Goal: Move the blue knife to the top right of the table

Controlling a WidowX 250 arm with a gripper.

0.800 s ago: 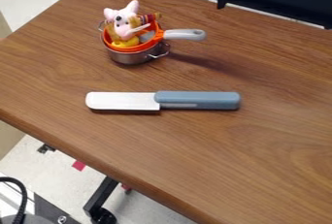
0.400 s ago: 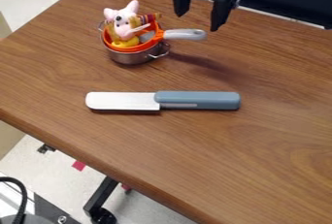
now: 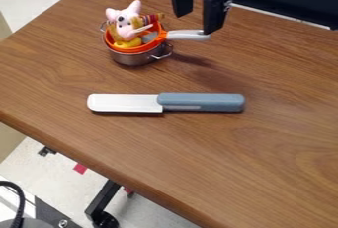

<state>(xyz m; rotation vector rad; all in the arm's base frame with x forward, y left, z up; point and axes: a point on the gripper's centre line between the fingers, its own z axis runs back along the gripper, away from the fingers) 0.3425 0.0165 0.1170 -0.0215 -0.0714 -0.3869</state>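
The blue knife [image 3: 201, 101] lies flat on the near side of the metal pot [image 3: 132, 58], well apart from it. Its white blade [image 3: 124, 102] lies on the near side of the pot, and its thick handle [image 3: 221, 102] points away to the pot's right. It looks like a light, stiff plastic toy, unlikely to bend or break, though the smooth, rounded handle could slip or twist in a loose grip. The best hold is probably across the handle's narrow width, close to where the blade starts, so that neither end dips. For that, the hand would likely need to turn and come down with one finger along each long side.

In the pot sits an orange strainer [image 3: 161, 35], its grey handle [image 3: 188, 35] sticking out to the right. A pink toy [image 3: 127, 23] and a yellow toy [image 3: 127, 43] rest inside the strainer.

The hand [image 3: 195, 23] hangs to the right of the pot, by the end of the strainer's handle, open and with nothing in it. The knife's goal is the far part of the tabletop [image 3: 284, 49], well to the right of the pot; a raised carry should keep it clear of the strainer's handle.
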